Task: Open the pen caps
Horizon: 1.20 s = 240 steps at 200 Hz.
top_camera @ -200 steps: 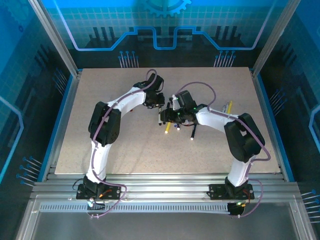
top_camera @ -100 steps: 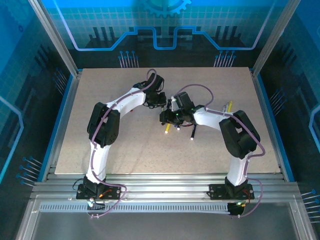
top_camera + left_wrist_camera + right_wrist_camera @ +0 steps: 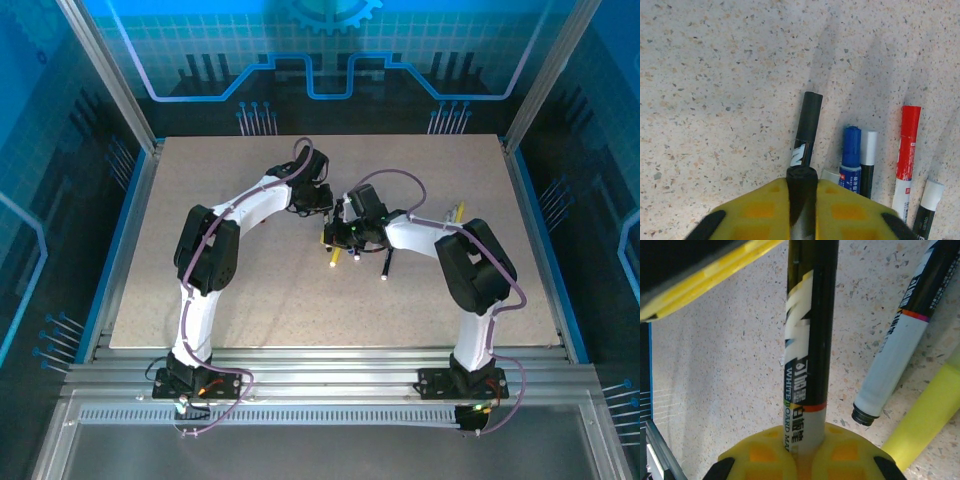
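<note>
- at the middle of the table [image 3: 250, 300], both arms reach inward and their wrists meet above a loose cluster of pens; a yellow pen [image 3: 334, 257] lies just on the near side of them.
- right gripper [image 3: 800, 435]: yellow pads pressed together on the pale end of the black marker [image 3: 807, 340], which runs straight out from the pads, "white board" label legible.
- left gripper [image 3: 801, 184]: pads pinching a black cylinder [image 3: 801, 200] whose rounded end pokes out past them. judged to be the cap end of that same marker; neither wrist view shows the seam between cap and barrel.
- step in hand (judgement): one pincer on each end, ready to pull the cap off.
- to do it well: draw the two grips apart straight along the marker's axis, with no bending. a small twist should help break the snap fit. the right grip sits at the far tail, so the barrel could lever or slide in the pads; pull slowly.
- afterwards, set the cap down apart from the cluster so it cannot roll under the pens.
- caps: short, smooth plastic cylinders about as wide as their barrels and seated on pens lying side by side just beyond the left pads.
- seen there: red cap [image 3: 910, 120] on a white barrel, blue cap [image 3: 852, 140], black cap [image 3: 812, 107] at the far end of a lying marker.
- white end piece [image 3: 932, 189] on a black barrel: cap or tail, cannot tell.
</note>
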Each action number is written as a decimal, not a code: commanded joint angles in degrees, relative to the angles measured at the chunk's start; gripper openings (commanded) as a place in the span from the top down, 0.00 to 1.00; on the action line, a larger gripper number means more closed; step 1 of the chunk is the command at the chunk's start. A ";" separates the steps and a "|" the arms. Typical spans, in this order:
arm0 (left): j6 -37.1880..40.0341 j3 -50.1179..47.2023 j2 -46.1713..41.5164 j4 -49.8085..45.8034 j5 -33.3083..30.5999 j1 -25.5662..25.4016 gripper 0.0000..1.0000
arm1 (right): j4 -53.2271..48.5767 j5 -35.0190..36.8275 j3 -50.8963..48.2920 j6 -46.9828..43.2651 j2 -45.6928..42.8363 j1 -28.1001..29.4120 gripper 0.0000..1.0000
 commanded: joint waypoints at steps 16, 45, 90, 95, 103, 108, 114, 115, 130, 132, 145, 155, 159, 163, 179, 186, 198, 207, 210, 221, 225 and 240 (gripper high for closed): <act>-0.01 -1.54 -2.50 -0.31 -1.22 -0.41 0.74 | 2.18 -2.14 -1.13 -1.53 -2.08 1.17 1.00; -0.09 -1.41 -2.17 -0.31 -1.31 -0.37 0.74 | 2.32 -1.97 -1.65 -1.52 -2.61 1.45 1.00; -0.14 -0.96 -1.48 -0.31 -1.23 -0.37 0.75 | 2.48 -2.17 -1.44 -1.30 -2.12 1.76 1.00; -0.13 -0.91 -1.49 -0.31 -1.29 -0.41 0.77 | 2.50 -2.18 -1.35 -1.34 -2.11 1.85 1.00; -0.02 -0.68 -1.28 -0.37 -1.40 -0.37 0.80 | 2.41 -2.23 -1.37 -1.29 -2.10 1.95 1.00; -0.02 -0.54 -1.18 -0.48 -1.46 -0.31 0.83 | 2.44 -2.14 -1.43 -1.35 -2.11 2.03 1.00; -0.02 -0.43 -0.94 -0.48 -1.60 -0.32 0.88 | 2.49 -2.14 -1.50 -1.32 -2.20 2.10 1.00; -0.01 -0.42 -0.88 -0.48 -1.63 -0.32 0.89 | 2.45 -2.14 -1.56 -1.35 -2.20 2.09 1.00; -0.09 0.05 -0.50 -0.56 -1.85 -0.33 1.00 | 2.60 -2.14 -2.08 -1.24 -2.59 2.42 1.00; -0.16 0.15 -0.40 -0.57 -1.93 -0.33 1.00 | 2.63 -2.14 -2.17 -1.14 -2.63 2.57 1.00; -0.28 0.54 -0.10 -0.67 -2.51 -0.33 1.00 | 2.81 -2.14 -2.94 -1.01 -3.14 2.97 1.00; -0.27 0.92 0.21 -0.80 -2.92 -0.24 1.00 | 2.87 -2.20 -3.70 -0.87 -3.47 3.45 1.00; -0.33 1.22 0.37 -0.96 -3.17 -0.24 1.00 | 2.91 -2.29 -4.14 -0.77 -3.71 3.71 1.00; -0.36 1.53 0.51 -1.20 -3.46 -0.16 1.00 | 2.82 -2.36 -4.45 -0.77 -3.87 4.00 1.00; -0.06 3.36 1.21 -2.44 -4.87 -0.02 1.00 | 2.52 -2.61 -6.46 -0.45 -5.20 5.42 1.00; 0.07 4.06 1.49 -2.79 -5.30 0.11 1.00 | 2.41 -2.49 -7.52 -0.30 -6.11 6.12 1.00; 0.16 5.06 1.81 -3.07 -5.62 0.50 1.00 | 2.33 -2.24 -9.72 -0.03 -7.84 7.54 1.00; 0.17 5.88 2.23 -3.26 -5.94 0.79 1.00 | 1.62 -1.82 -11.03 0.09 -9.10 8.68 1.00; 0.16 6.13 2.36 -3.30 -6.06 0.89 1.00 | 1.32 -1.60 -11.44 0.12 -9.51 9.12 1.00; 0.17 7.14 2.86 -3.72 -6.51 1.27 1.00 | 0.55 -1.15 -13.09 0.20 -11.25 10.75 1.00; 0.14 7.47 3.08 -3.84 -6.70 1.34 1.00 | 0.28 -1.04 -13.54 0.33 -11.83 11.30 1.00; 0.25 8.41 3.56 -4.24 -7.32 1.82 1.00 | -0.80 -0.09 -14.91 0.74 -13.69 13.27 1.00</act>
